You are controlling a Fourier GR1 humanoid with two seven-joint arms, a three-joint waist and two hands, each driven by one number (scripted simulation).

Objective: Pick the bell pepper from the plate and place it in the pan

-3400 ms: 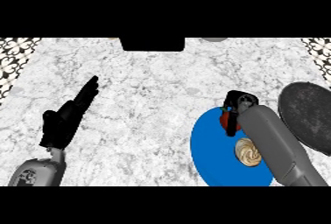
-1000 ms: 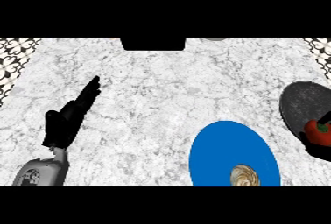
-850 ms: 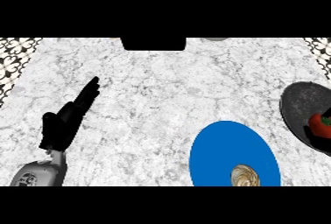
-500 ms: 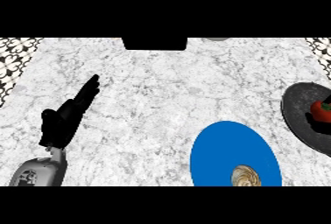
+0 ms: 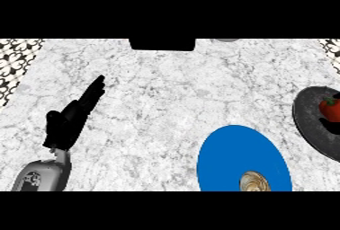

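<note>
The pepper (image 5: 329, 109) is still held over the pan (image 5: 315, 128), off the blue plate (image 5: 232, 152), so the task isn't finished yet. The left hand (image 5: 69, 121) is being rested with fingers straight; the right is partly seen, around the pepper.

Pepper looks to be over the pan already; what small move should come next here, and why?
Probably opening the right hand to let the pepper go in the pan, then drawing it away. The pepper is over the pan at the right edge, the right hand's fingers around it. The plate holds only a tan round item. The right hand is partly in view; the left hand rests open at the left.
</note>
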